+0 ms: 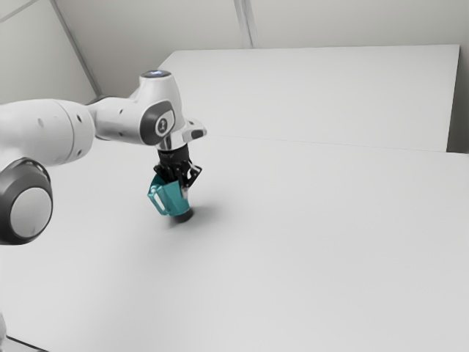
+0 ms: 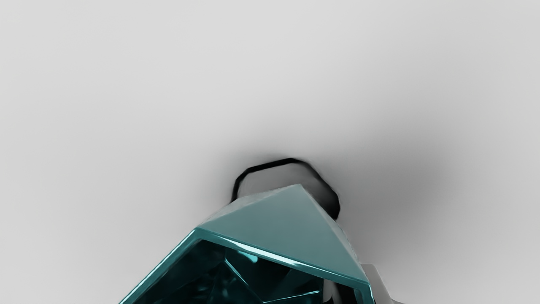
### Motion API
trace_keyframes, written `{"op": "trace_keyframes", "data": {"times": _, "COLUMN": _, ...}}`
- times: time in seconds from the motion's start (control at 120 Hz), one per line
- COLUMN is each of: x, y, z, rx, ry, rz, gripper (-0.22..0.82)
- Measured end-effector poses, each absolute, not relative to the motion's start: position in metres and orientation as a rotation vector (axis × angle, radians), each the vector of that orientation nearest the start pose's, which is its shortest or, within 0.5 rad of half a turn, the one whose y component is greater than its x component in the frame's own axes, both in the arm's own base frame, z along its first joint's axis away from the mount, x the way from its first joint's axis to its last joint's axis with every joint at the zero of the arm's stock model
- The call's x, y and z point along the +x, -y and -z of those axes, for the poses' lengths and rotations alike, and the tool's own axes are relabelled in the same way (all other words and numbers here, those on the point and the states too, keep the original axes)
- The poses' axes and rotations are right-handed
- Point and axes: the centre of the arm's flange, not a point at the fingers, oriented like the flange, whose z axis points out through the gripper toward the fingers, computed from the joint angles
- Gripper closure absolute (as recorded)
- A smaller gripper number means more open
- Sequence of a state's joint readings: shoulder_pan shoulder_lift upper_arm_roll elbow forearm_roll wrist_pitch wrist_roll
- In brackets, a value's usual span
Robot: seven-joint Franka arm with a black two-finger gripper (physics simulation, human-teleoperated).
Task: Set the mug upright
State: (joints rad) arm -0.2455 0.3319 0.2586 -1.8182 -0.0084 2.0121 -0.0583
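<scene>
Gripper [image 1: 182, 189] pinching the tilted mug [image 1: 170, 199] by its wall near the mouth, well in from the far edge of the table [image 1: 330, 249]; best ease its base level, pressing lightly, and release only once it sits flat

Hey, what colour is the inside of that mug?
The mug's inside is dark teal with brighter glints, showing best in the wrist view.
</scene>
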Motion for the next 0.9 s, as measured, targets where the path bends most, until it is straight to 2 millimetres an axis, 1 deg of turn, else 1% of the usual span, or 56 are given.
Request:
{"op": "trace_keyframes", "data": {"times": 0.217, "x": 0.617, "y": 0.001, "z": -0.349, "rx": -3.049, "ry": 0.116, "rz": -0.226, "gripper": 0.78}}
{"op": "trace_keyframes", "data": {"times": 0.467, "x": 0.615, "y": 0.001, "z": -0.340, "rx": -3.039, "ry": 0.129, "rz": -0.276, "gripper": 0.78}}
{"op": "trace_keyframes", "data": {"times": 0.5, "x": 0.615, "y": 0.001, "z": -0.340, "rx": -3.039, "ry": 0.131, "rz": -0.280, "gripper": 0.77}}
{"op": "trace_keyframes", "data": {"times": 0.567, "x": 0.614, "y": 0.002, "z": -0.339, "rx": -3.041, "ry": 0.132, "rz": -0.291, "gripper": 0.71}}
{"op": "trace_keyframes", "data": {"times": 0.608, "x": 0.613, "y": 0.003, "z": -0.339, "rx": -3.042, "ry": 0.133, "rz": -0.299, "gripper": 0.65}}
{"op": "trace_keyframes", "data": {"times": 0.742, "x": 0.611, "y": 0.003, "z": -0.342, "rx": -3.053, "ry": 0.142, "rz": -0.318, "gripper": 0.37}}
{"op": "trace_keyframes", "data": {"times": 0.808, "x": 0.610, "y": 0.005, "z": -0.349, "rx": -3.067, "ry": 0.151, "rz": -0.322, "gripper": 0.27}}
{"op": "trace_keyframes", "data": {"times": 0.9, "x": 0.605, "y": 0.008, "z": -0.369, "rx": -3.099, "ry": 0.164, "rz": -0.322, "gripper": 0.18}}
